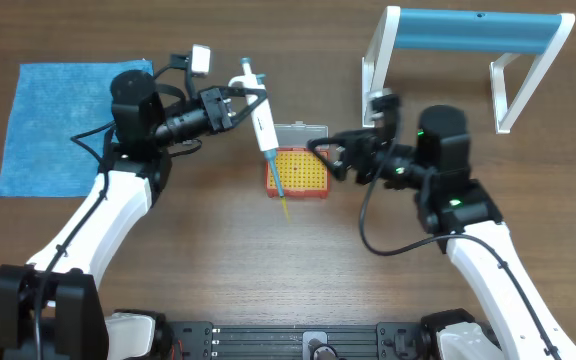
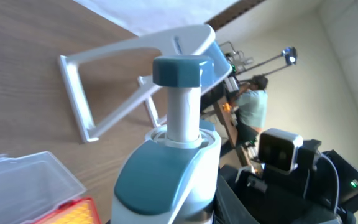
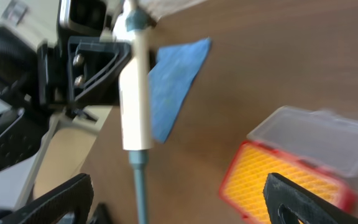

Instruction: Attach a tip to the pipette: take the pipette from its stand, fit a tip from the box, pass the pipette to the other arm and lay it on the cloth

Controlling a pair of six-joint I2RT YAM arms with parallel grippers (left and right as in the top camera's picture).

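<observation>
My left gripper (image 1: 236, 104) is shut on the white pipette (image 1: 264, 124) and holds it tilted above the table. The pipette's shaft runs down over the orange tip box (image 1: 300, 174) and carries a yellow tip (image 1: 285, 206). In the left wrist view the pipette's blue plunger (image 2: 178, 81) rises just in front of the camera. My right gripper (image 1: 336, 160) is open, just right of the tip box and facing the pipette (image 3: 135, 93). Its dark fingers (image 3: 56, 199) stand wide apart, nothing between them. The blue cloth (image 1: 58, 125) lies flat at the far left.
The tip box's clear lid (image 1: 301, 132) is folded open behind it. The white and blue pipette stand (image 1: 468, 35) is at the back right, without a pipette. Bare wooden table (image 1: 288, 270) stretches in front of the box.
</observation>
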